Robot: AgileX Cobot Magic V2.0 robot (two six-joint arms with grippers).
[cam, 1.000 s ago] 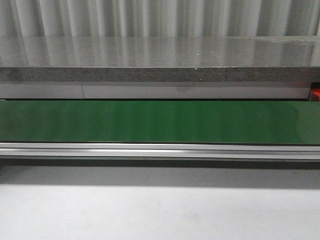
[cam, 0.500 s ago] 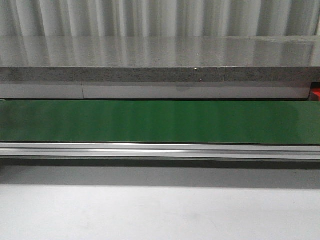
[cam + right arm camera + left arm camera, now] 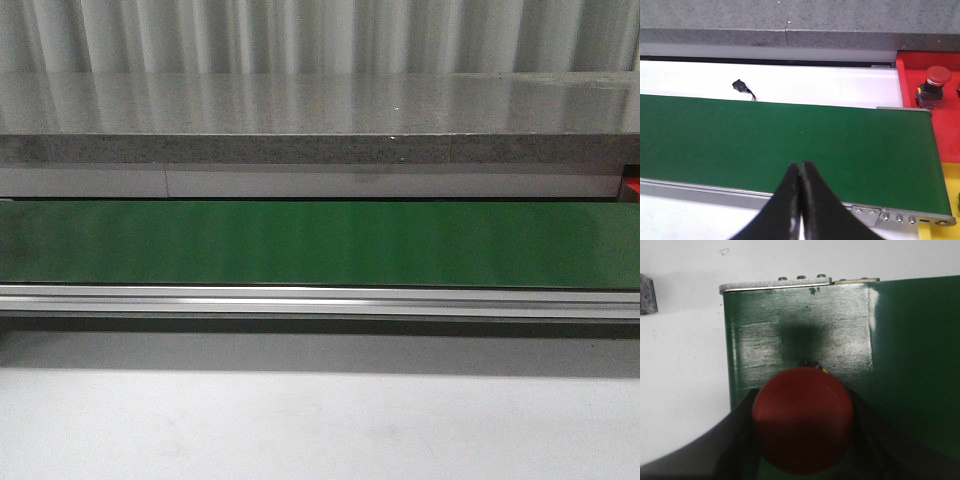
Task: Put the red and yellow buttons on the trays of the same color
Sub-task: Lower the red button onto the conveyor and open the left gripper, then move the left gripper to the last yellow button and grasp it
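Observation:
In the left wrist view a round red button (image 3: 802, 420) fills the space between my left gripper's dark fingers (image 3: 740, 440). The left gripper (image 3: 802, 407) is shut on it, above the end of the green conveyor belt (image 3: 900, 365). My right gripper (image 3: 801, 167) is shut and empty over the belt's near edge (image 3: 790, 135). Beyond the belt's end lies the red tray (image 3: 945, 130), with another red button (image 3: 935, 82) standing on it. A corner of the yellow tray (image 3: 940, 232) shows beside it. No yellow button is in view. Neither gripper shows in the front view.
The front view holds the green belt (image 3: 320, 243), its aluminium rail (image 3: 320, 300), a grey stone ledge (image 3: 320, 148) behind and a red sliver (image 3: 632, 188) at the far right. A small black part (image 3: 742, 87) lies on the white surface behind the belt. A grey block (image 3: 647, 292) sits off the belt's end.

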